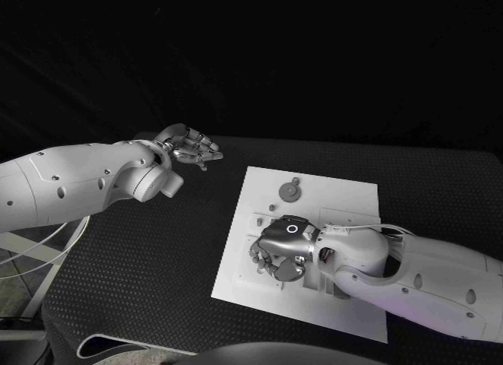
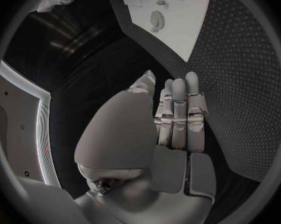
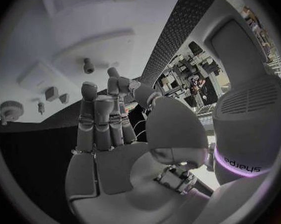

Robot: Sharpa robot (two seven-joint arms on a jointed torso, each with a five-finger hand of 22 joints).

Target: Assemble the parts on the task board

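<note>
A: Our right hand hovers low over the near-left part of the white rectangular task board, fingers bent and close together, nothing in them as far as we can tell

B: And the small grey parts?

A: A round toothed grey disc lies beyond the fingertips, well apart; a little grey peg stands nearer

B: Our risk?

A: The palm hides what's beneath, so we could knock a part or shove the board across the black dotted table

B: Our left hand?

A: Off the board, fingers curled, holding nothing

White task board, grey parts atop
</note>
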